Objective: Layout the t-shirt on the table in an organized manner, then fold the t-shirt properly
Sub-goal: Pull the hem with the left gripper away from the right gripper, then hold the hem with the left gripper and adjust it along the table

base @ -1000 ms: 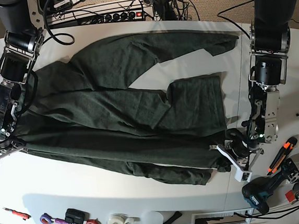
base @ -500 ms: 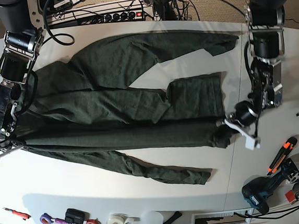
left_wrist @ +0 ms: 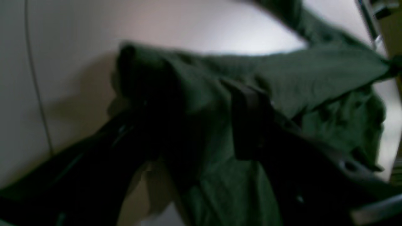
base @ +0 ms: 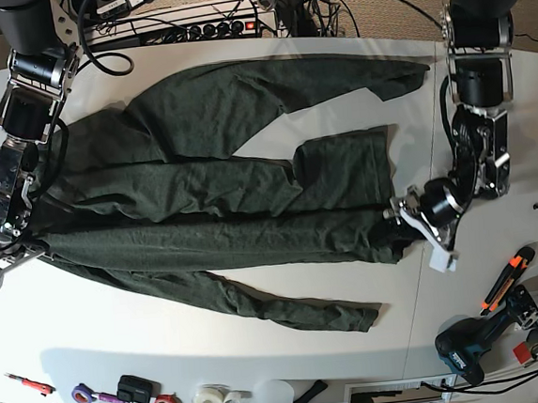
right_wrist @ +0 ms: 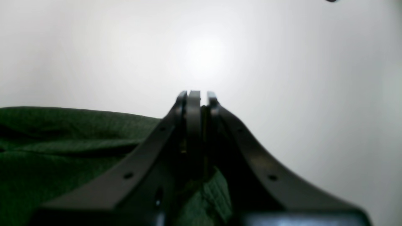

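Observation:
The dark green t-shirt (base: 221, 196) lies stretched across the white table (base: 263, 343), with one long fold running left to right and a narrow strip trailing toward the front. My left gripper (base: 418, 231) is at the shirt's right end. In the blurred left wrist view its dark fingers (left_wrist: 248, 125) stand apart, open, with bunched t-shirt cloth (left_wrist: 282, 78) lying between and over them. My right gripper (base: 8, 257) is at the shirt's left end. Its fingertips (right_wrist: 194, 94) are pressed together, shut on the green t-shirt cloth (right_wrist: 62, 141).
Along the table's front edge lie a red screwdriver (base: 30, 383), tape rolls (base: 215, 397) and small parts. A cordless drill (base: 474, 339) and an orange knife (base: 507, 278) sit front right. Cables and a power strip (base: 207, 28) run along the back.
My left gripper carried the shirt's right end away from the front edge, laying the fold higher on the table, and its jaws have now spread apart. The right gripper barely shifted.

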You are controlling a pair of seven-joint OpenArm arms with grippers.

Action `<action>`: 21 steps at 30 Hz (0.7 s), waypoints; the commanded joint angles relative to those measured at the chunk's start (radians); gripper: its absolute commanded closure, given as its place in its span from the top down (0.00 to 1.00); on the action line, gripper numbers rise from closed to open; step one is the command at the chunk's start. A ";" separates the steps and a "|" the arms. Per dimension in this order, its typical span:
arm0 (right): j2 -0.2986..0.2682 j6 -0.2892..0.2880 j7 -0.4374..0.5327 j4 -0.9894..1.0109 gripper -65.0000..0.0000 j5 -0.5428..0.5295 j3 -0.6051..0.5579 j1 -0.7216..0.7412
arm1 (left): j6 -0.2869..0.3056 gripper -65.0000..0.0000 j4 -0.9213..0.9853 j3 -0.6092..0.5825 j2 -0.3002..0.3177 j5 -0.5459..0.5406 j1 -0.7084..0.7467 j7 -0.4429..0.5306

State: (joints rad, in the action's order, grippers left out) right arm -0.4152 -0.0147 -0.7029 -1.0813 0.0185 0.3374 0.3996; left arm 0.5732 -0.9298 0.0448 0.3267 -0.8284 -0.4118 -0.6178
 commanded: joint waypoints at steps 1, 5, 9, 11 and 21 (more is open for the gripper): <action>-0.025 0.007 0.026 -0.018 0.00 0.008 0.004 0.027 | 0.020 0.51 -0.018 0.014 0.011 -0.025 -0.047 0.020; -0.025 0.007 0.026 -0.018 0.00 0.008 0.004 0.027 | 0.016 0.51 -0.018 0.025 0.011 0.000 -0.105 0.024; -0.025 0.007 0.027 -0.018 0.00 0.008 0.004 0.027 | -0.043 0.49 -0.018 0.024 0.003 0.112 -0.158 0.064; -0.025 0.007 0.027 -0.018 0.00 0.008 0.004 0.027 | -0.074 0.44 -0.018 0.015 0.000 0.185 -0.176 0.090; -0.025 0.007 0.027 -0.018 0.00 0.008 0.004 0.027 | -0.027 0.41 -0.017 -0.190 0.006 0.269 -0.175 0.066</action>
State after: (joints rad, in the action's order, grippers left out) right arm -0.4156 -0.0151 -0.7025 -1.0817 0.0185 0.3374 0.3988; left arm 0.5568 -0.9310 -0.1520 0.3241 -0.5472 -0.5518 -0.5770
